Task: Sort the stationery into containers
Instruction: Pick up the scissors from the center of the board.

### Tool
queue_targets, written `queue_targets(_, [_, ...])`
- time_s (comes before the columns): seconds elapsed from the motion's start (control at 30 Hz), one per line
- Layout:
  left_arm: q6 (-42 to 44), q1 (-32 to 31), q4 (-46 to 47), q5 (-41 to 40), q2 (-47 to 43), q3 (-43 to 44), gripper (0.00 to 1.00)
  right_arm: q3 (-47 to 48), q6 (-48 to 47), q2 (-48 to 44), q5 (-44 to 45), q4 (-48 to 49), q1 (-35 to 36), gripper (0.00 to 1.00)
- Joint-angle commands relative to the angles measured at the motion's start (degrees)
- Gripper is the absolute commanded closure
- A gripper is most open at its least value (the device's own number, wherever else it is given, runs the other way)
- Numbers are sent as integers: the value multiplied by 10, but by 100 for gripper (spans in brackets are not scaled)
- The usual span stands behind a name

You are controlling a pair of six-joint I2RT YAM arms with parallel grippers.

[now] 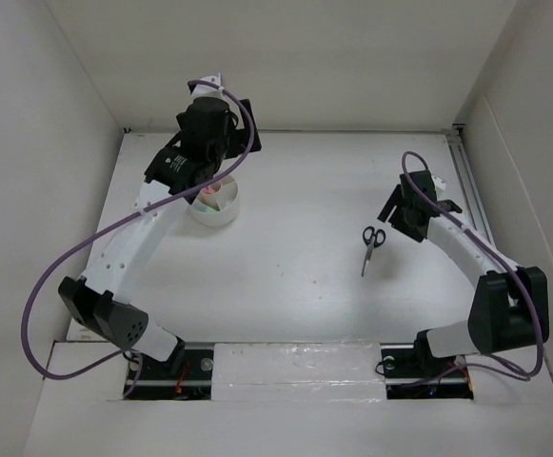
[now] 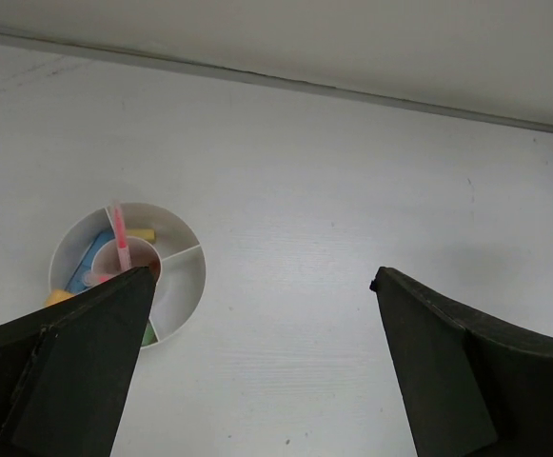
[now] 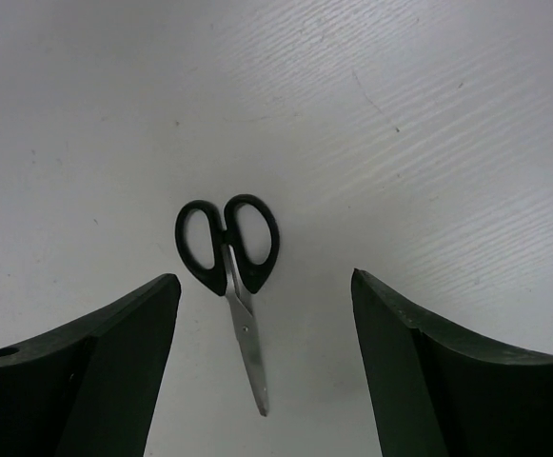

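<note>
The black-handled scissors (image 3: 228, 267) lie flat on the right half of the white table (image 1: 295, 200). The blades are closed, the handle loops face the far side and the tip faces the near edge. The right tool (image 3: 262, 281) hangs just above the handles, released. Its jaws stand apart on either side of the loops and do not touch them. The right arm bends outward from its base, with the forearm angled inward.

The round white divided cup (image 2: 183, 286) sits at the far left of the table. It holds a pink pen (image 2: 120, 238) leaning upright at the centre, and a blue piece (image 2: 90, 262) in an outer compartment. The left tool (image 2: 262, 276) hovers over the cup, released and empty. The left arm arches up from its near-left base.
</note>
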Motion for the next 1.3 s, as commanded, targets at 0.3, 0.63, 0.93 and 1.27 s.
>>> queue_targets(0.3, [0,-2,21,3,-45,-5,0,-17,-27,75,-20,34,-26,26])
queue_targets(0.63, [0,-2,21,3,-45,-5,0,-35,-56,100,-48,62,-31,31])
queue_targets(0.93, [5,-2,21,-3,-45,-5,0,8,-73,148,-43,45,-36,33])
queue_targets(1.27, [5,-2,21,-3,-45,-10,0,72,-99,201,-49,5,-49,60])
